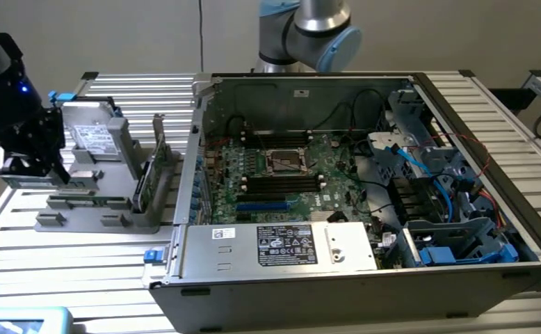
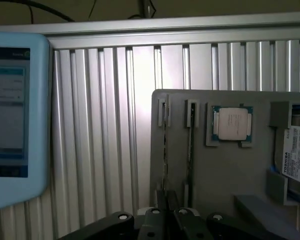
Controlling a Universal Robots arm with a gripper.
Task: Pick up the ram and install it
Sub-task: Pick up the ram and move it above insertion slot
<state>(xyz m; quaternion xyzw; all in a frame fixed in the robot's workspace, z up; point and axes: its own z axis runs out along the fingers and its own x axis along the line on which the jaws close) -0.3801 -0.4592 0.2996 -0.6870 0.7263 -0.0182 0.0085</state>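
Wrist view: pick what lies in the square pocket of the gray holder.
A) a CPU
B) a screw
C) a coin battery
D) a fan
A: a square CPU with a silver lid sits framed in the pocket of the holder.

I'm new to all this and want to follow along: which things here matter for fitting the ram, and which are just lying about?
For the job:
- ram, held in my gripper
- tool
- motherboard

Lying about:
- CPU
- hard drive
- expansion card
- tablet
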